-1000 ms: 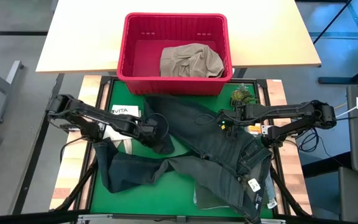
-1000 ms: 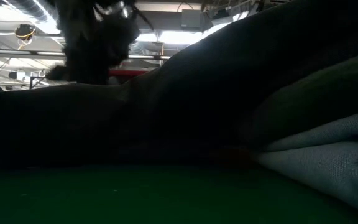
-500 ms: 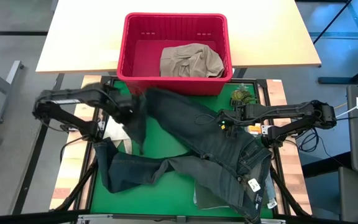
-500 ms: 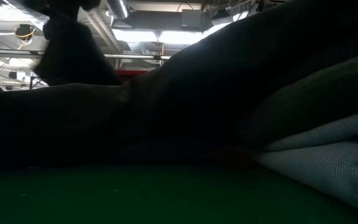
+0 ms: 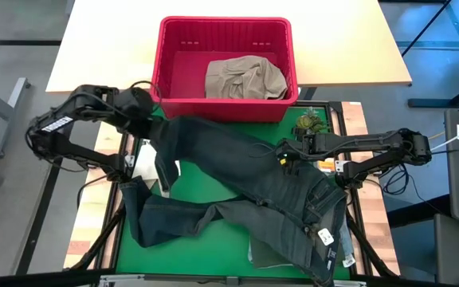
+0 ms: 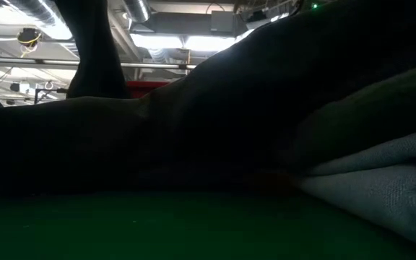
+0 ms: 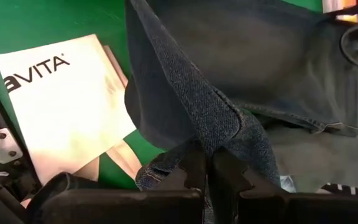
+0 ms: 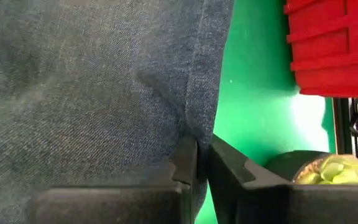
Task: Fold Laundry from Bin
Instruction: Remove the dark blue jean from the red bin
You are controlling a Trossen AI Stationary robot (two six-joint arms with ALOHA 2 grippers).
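Dark blue denim jeans [image 5: 253, 183] lie spread over the green mat [image 5: 205, 179]. One leg [image 5: 166, 219] rests flat toward the near left and the waist [image 5: 317, 227] toward the near right. My left gripper [image 5: 150, 115] is raised by the red bin's [image 5: 156, 60] near left corner and is shut on the end of the other leg. My right gripper [image 5: 285, 157] is shut on the jeans' far edge, right of centre. A khaki garment [image 5: 244, 77] lies inside the bin. My left gripper pinches a folded edge of denim [image 7: 219, 134] near the leg's end between its two fingers, slanting down from above. That leg is lifted off the mat and spans toward my right gripper, and its hem [image 5: 164, 163] hangs loose below the fingers. My right gripper pinches the jeans' seamed edge [image 8: 194, 127] between its two fingers, slanting down from the table's right side. Around the fingers the denim [image 8: 92, 81] spreads out in a broad sheet.
A white tote bag [image 7: 61, 112] printed VITA lies on the mat's left part, under the lifted leg. A small green plant-like thing [image 5: 309, 122] sits by the bin's near right corner. Light grey cloth [image 6: 381, 180] lies under the jeans at the near right.
My left gripper, still shut on the leg's end, has risen and gone from the mat's middle toward the far left, up to the bin's near left corner. The leg, folded over the jeans before, is now drawn out and lifted clear. The waist and other leg stayed put.
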